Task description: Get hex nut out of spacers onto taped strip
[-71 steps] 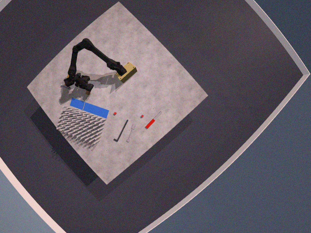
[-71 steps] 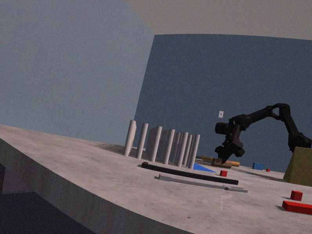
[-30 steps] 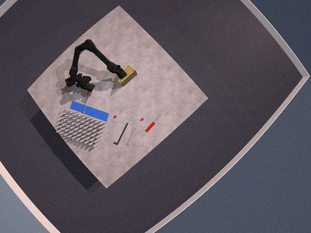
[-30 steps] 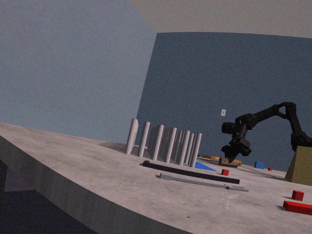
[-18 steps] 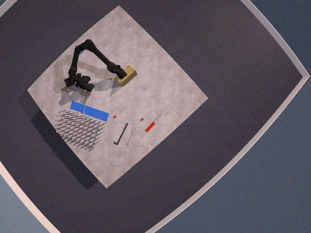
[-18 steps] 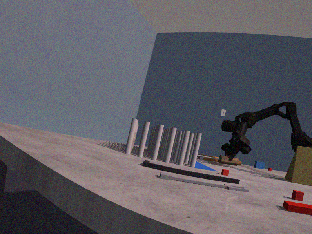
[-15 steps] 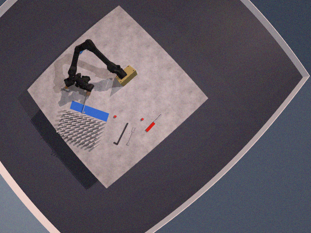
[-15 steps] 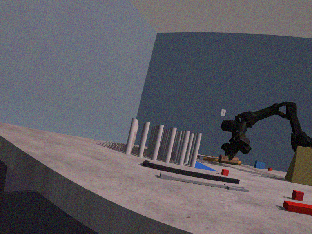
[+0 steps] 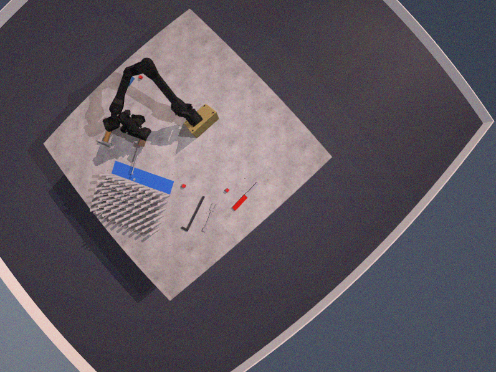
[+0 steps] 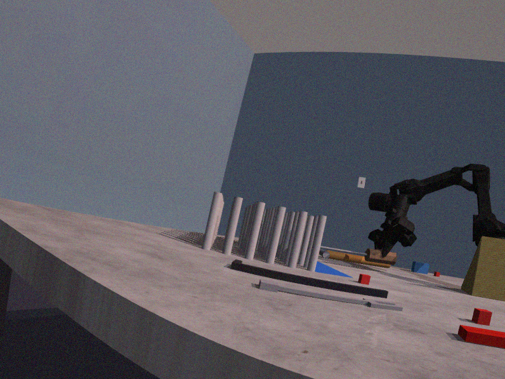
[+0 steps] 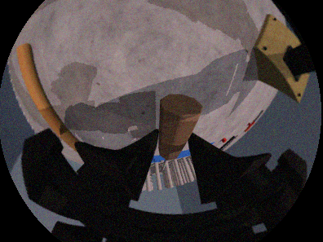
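A black robot arm (image 9: 157,78) reaches over a grey tabletop (image 9: 248,139), its gripper (image 9: 139,138) low and its fingers clenched on the brown wooden handle (image 11: 178,124) of a thin metal hook tool (image 9: 134,158). The tool's shaft runs from the gripper onto the blue taped strip (image 9: 152,180) – its tip sits on the strip, just before the upright grey spacers (image 9: 126,208). A tiny speck at the tip may be the hex nut, but it is too small to tell; other tools lie well apart.
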{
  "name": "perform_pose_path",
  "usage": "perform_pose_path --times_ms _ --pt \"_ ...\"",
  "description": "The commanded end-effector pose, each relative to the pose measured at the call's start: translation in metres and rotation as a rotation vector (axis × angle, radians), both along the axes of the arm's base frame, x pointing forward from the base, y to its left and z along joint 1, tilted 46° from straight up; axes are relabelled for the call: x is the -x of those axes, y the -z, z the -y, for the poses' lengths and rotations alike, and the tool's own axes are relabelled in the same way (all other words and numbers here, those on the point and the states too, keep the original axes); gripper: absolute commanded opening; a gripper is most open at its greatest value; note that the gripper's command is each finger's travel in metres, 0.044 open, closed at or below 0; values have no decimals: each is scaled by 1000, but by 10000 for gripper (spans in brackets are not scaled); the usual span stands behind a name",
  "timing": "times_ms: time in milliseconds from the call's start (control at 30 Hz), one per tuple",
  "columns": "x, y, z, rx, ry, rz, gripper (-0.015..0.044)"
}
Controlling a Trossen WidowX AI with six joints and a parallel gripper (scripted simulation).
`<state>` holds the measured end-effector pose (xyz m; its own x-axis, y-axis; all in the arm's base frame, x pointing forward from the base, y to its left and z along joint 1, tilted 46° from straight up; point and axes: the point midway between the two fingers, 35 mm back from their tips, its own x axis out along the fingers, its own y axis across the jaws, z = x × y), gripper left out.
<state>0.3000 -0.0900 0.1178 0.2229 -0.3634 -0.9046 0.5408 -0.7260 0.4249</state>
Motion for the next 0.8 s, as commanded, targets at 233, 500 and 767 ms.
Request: perform_pose_path --times_ms 233,500,767 --pt "2 -24 -23 -10 -14 -2 0" --pt "1 -54 -54 -14 -11 -1 0" --pt "7 -84 -84 -13 -10 1 0"
